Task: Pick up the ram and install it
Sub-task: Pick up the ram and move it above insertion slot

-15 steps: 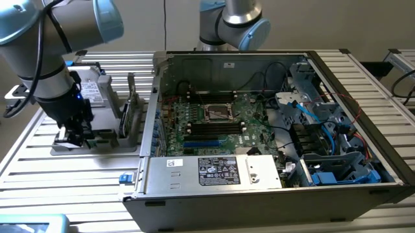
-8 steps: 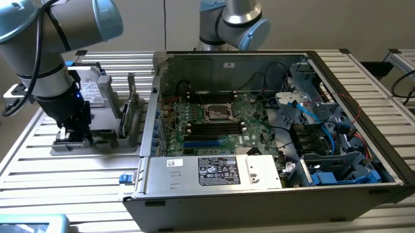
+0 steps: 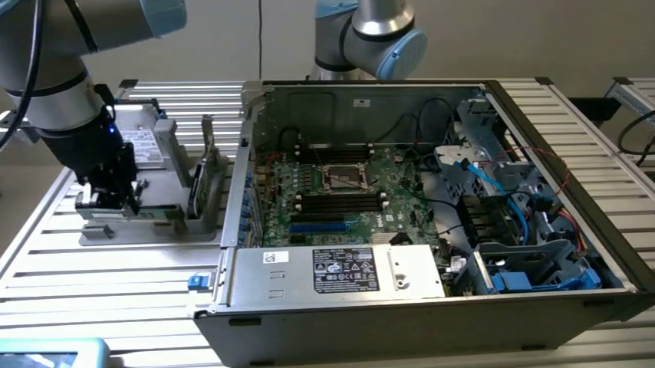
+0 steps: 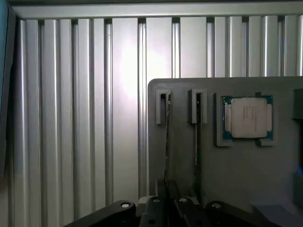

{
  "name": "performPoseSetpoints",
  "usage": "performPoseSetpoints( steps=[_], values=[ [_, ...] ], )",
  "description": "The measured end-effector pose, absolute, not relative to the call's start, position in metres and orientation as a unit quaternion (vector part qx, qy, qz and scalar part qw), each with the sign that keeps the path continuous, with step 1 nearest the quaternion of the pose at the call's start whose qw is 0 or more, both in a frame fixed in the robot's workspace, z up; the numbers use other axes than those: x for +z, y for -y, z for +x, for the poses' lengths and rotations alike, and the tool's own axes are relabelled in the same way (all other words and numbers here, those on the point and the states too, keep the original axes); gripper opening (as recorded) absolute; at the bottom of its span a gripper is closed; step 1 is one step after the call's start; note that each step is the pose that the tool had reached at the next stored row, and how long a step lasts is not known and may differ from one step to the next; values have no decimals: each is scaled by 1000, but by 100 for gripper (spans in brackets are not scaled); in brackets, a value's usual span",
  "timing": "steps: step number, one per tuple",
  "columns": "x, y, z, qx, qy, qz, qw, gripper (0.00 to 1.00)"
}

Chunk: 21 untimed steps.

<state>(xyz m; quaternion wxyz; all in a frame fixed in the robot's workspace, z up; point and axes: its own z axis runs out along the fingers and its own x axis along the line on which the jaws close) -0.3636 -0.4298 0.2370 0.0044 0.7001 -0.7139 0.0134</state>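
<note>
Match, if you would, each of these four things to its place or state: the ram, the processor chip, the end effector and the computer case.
1. ram
2. processor chip
3. end effector
4. computer case

a. open, motherboard showing
b. flat in a grey tray recess
c. on edge just above a grey tray slot
d. shut on the ram

Pairs: 1-c, 2-b, 3-d, 4-a.

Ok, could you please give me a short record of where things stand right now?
gripper: shut on the ram, which is lifted just above its slot in the grey holder
other stick: in the neighbouring slot, untouched
processor: in the holder's recess
computer case: open, motherboard exposed, to the exterior view's right of the holder
</note>
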Motion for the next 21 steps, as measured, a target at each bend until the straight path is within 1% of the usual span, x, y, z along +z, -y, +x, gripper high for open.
performPoseSetpoints(
  steps=[7,12,21],
  values=[
    [263,430,-364,15,697,717,2,14],
    [280,433,-364,11,685,729,-2,14],
    [308,441,-354,-4,680,733,-19,14]
  ],
)
